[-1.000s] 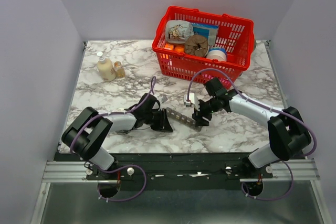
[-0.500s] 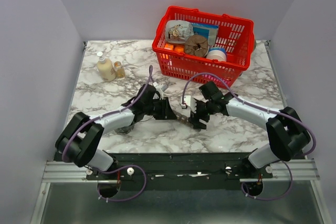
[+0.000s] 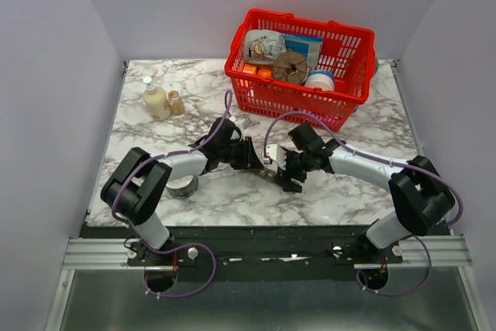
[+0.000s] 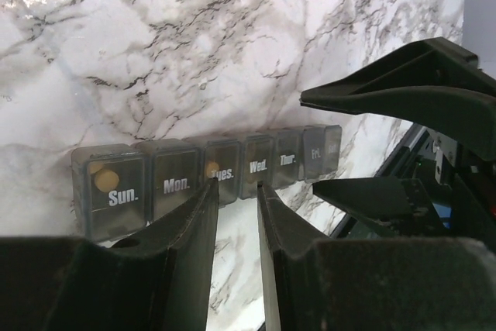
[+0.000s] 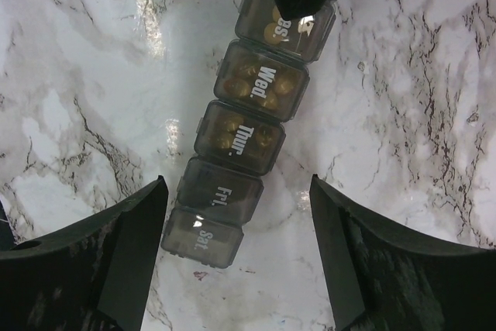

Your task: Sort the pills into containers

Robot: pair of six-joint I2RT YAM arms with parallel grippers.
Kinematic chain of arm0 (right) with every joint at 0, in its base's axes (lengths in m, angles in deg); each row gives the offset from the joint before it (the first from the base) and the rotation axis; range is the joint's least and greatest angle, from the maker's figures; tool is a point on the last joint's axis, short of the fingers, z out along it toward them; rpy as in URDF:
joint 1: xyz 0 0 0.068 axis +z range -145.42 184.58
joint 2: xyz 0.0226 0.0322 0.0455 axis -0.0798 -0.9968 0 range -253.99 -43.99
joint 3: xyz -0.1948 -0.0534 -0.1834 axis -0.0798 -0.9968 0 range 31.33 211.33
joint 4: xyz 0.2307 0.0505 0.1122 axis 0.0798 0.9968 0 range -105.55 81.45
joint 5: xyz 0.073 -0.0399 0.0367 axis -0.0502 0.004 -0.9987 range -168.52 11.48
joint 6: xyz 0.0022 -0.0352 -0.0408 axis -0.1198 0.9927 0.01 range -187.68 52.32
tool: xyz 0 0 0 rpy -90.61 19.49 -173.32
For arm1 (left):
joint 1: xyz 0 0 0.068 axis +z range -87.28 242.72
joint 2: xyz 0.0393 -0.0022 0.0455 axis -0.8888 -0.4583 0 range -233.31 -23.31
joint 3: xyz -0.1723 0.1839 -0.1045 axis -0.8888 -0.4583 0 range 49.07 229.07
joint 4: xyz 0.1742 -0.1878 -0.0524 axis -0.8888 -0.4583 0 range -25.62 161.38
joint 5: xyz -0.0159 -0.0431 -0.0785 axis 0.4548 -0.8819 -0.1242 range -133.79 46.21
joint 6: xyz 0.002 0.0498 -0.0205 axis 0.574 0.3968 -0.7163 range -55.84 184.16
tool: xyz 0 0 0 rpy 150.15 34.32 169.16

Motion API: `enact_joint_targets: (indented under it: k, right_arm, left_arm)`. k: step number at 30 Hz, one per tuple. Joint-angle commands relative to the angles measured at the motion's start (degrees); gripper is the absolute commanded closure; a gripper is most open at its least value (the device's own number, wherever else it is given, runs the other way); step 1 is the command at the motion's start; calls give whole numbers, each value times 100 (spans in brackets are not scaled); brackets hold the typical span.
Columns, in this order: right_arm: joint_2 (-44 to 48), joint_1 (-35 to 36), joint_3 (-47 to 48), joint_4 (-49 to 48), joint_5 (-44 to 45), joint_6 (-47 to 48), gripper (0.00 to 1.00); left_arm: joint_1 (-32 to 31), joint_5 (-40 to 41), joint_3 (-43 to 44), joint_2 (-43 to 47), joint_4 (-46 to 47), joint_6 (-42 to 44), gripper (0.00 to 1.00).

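The containers (image 5: 232,137) lie in the middle of the bench (image 3: 364,125). The basket (image 3: 298,94) sits far right, two bottles (image 3: 157,101) far left, a tin (image 3: 184,186) near left.

Dark grey containers (image 5: 236,141), yellow pills (image 5: 252,83)

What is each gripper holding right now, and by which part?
The right gripper holds nothing, open astride the pill strip. The left gripper is nearly shut at the Tues. compartment; a grip cannot be told.
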Motion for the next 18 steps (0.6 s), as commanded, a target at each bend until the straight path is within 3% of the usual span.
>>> enact_joint_targets:
  k: [1, 18]
  right_arm:
    - [-111, 115, -80, -120, 213, -54, 17]
    - [258, 160, -107, -287, 705, -151, 27]
  left_arm:
    - [12, -76, -144, -252, 274, 53, 67]
    - [74, 302, -224, -464, -148, 220, 68]
